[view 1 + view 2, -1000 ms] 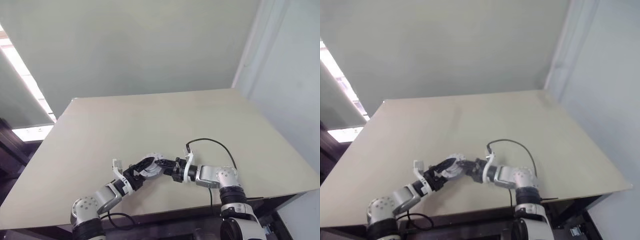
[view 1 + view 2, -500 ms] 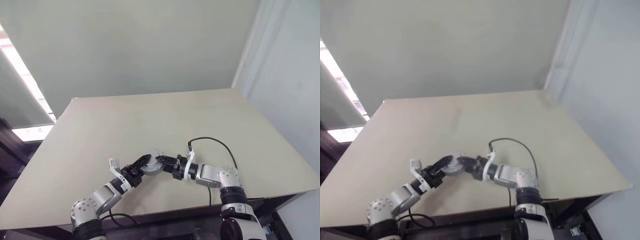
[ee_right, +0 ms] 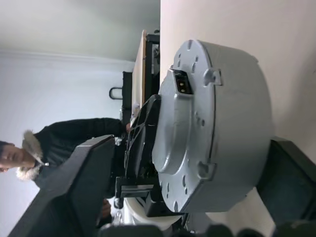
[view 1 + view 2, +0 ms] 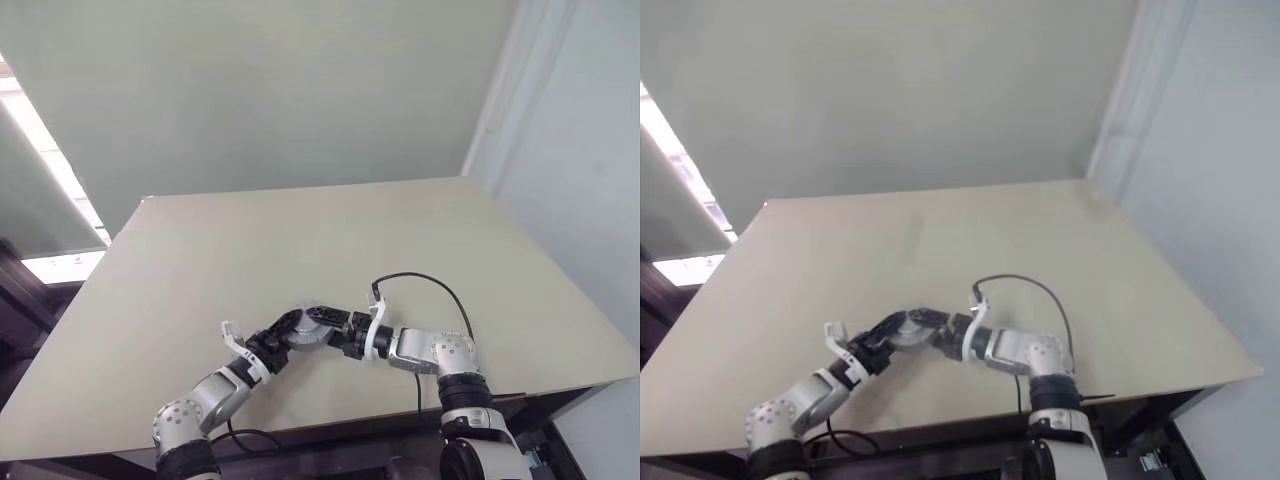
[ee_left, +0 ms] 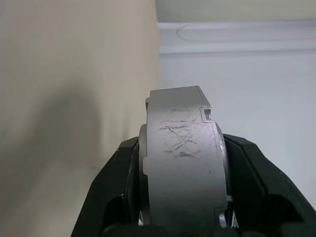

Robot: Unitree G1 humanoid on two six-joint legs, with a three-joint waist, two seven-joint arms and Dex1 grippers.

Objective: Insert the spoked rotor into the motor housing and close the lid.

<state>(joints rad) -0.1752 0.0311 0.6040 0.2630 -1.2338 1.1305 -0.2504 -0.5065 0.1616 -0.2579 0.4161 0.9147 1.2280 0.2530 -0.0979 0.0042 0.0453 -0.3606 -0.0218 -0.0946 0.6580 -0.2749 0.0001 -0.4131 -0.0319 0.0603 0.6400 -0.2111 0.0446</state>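
The motor housing (image 5: 180, 158) sits clamped in the left pincer (image 5: 177, 197), above the table (image 4: 300, 230).

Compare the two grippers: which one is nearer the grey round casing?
Left. The left gripper is closed on the grey round casing, its fingers pressing both sides. The right gripper faces it, fingers spread wide around it, with a gap.

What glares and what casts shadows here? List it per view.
Left eye view: a bright light strip glares at the left edge, and the table is evenly lit. Left wrist view: the grey round casing throws a soft shadow on the table. Right wrist view: no glare on the casing.
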